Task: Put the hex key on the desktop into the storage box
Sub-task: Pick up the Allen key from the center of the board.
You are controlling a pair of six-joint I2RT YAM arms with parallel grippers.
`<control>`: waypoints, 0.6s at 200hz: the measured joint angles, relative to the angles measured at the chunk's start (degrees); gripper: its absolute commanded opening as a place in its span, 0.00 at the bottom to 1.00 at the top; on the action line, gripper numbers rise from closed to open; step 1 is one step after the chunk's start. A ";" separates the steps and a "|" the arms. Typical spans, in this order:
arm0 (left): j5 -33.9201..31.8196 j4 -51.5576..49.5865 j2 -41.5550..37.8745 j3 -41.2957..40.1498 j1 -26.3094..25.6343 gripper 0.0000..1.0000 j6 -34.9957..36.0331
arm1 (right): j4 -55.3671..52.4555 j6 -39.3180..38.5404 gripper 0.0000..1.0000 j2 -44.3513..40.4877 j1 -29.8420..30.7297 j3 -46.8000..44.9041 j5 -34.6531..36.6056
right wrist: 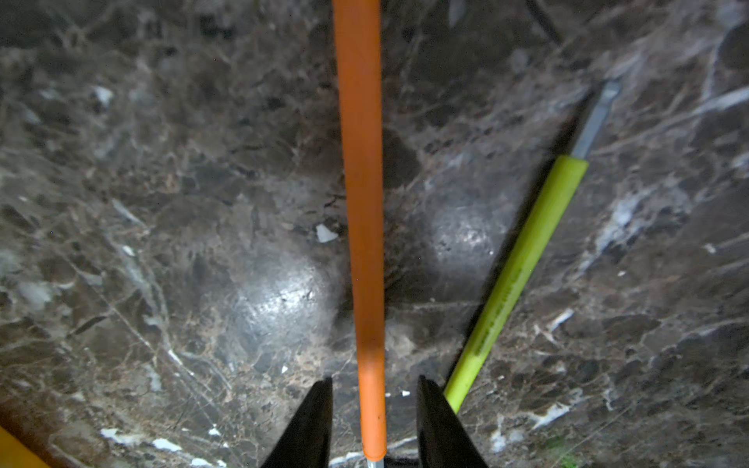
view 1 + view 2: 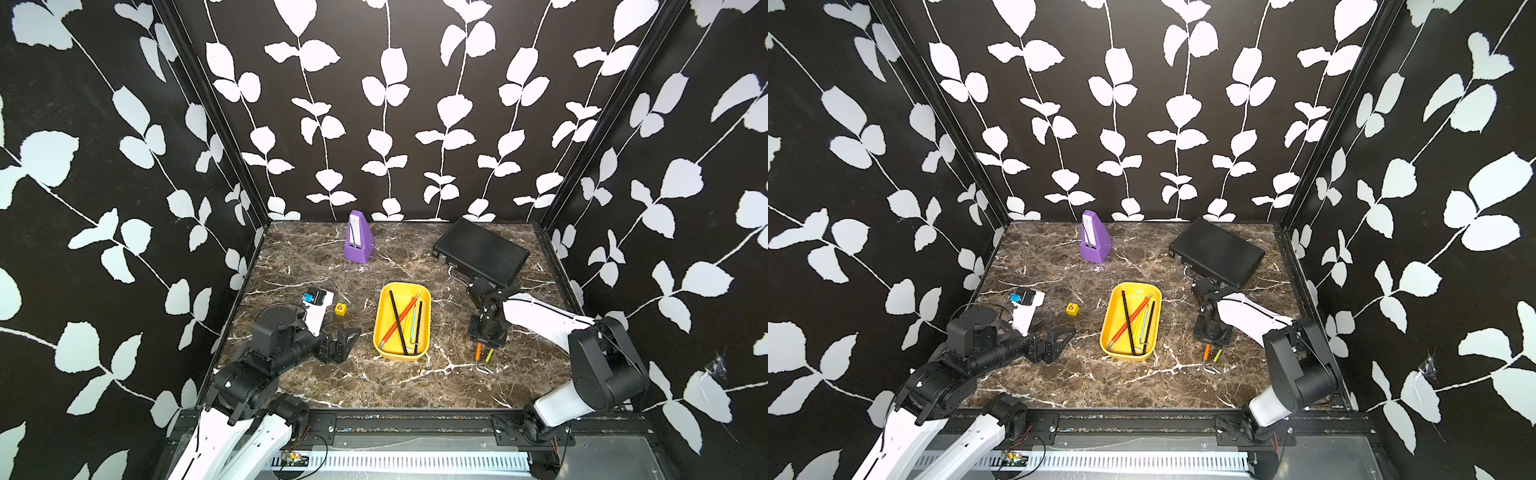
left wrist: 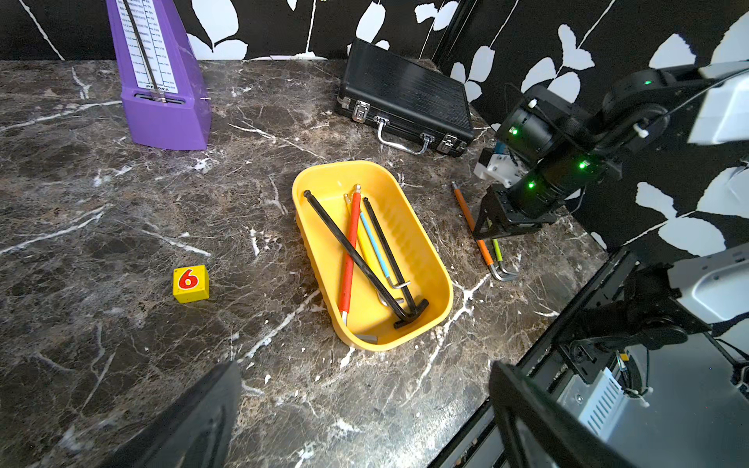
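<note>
Desktop (image 1: 162,202) bears orange hex key (image 1: 360,202) inside right tool (image 1: 375,381), gaps either side

Yellow storage box (image 3: 417,243), orange hex key (image 1: 360,202)

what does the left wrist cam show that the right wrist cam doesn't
Only the left wrist view: the stored hex keys inside the storage box, the purple metronome, black briefcase and yellow number cube. Only the right wrist view: close up, the right gripper open astride the orange hex key, a gap on each side. Both: that key, the green hex key beside it, the desktop.
</note>
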 measured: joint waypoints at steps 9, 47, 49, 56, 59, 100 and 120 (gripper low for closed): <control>0.00 0.00 0.00 0.00 0.00 0.96 0.00 | 0.35 0.13 0.35 0.00 0.00 -0.26 0.00; 0.00 0.00 0.00 0.00 0.00 0.96 -0.02 | 2.54 0.46 0.29 1.46 0.00 -1.51 -0.74; 0.00 0.00 0.00 0.00 0.00 0.96 -0.02 | 2.62 0.46 0.29 1.64 0.00 -1.55 -0.81; 0.00 0.00 0.00 0.00 0.00 0.96 -0.02 | 2.97 0.44 0.28 2.05 0.00 -1.55 -0.92; 0.00 0.00 0.00 0.00 0.00 0.96 -0.02 | 3.06 0.46 0.28 2.05 0.00 -1.55 -0.98; -0.02 0.00 0.00 0.00 0.00 0.96 -0.02 | 3.41 0.44 0.19 2.01 0.00 -1.62 -1.51; -0.02 0.00 0.00 0.00 0.00 0.96 -0.02 | 3.82 0.44 0.13 2.16 0.00 -1.62 -1.84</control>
